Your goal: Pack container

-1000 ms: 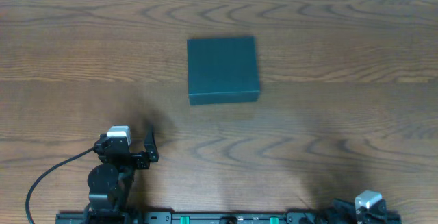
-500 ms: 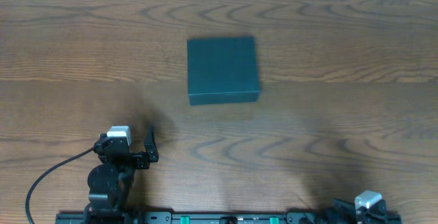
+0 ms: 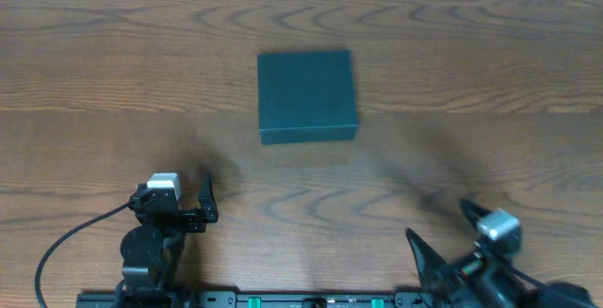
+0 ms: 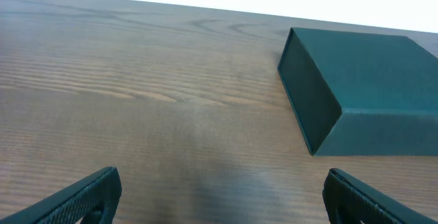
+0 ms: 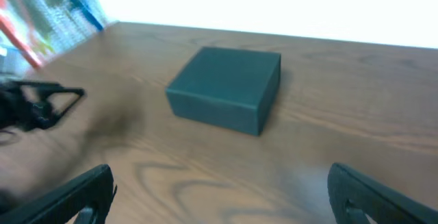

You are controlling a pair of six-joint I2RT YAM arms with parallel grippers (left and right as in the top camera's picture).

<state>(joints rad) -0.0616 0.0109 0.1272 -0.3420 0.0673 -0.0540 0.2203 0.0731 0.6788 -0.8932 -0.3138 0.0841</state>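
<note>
The container [image 3: 307, 95] is a dark teal-green square box with its lid shut, standing on the wooden table at the centre back. It also shows in the left wrist view [image 4: 363, 80] and the right wrist view [image 5: 226, 87]. My left gripper [image 3: 179, 195] is open and empty at the front left, well short of the box, with only bare table between its fingers [image 4: 222, 196]. My right gripper [image 3: 441, 225] is open and empty at the front right, pointing towards the box from a distance [image 5: 219, 190]. No snack packets show on the table.
The wooden table [image 3: 471, 82] runs to a white strip at the back edge. Blurred colourful things [image 5: 48, 18] show beyond the table's left side in the right wrist view. My left arm [image 5: 34, 104] shows there too. A black cable [image 3: 66, 242] trails from the left arm.
My right arm has risen from the front edge into view and moved forward, its view blurred by motion. The left arm and the container have not moved.
</note>
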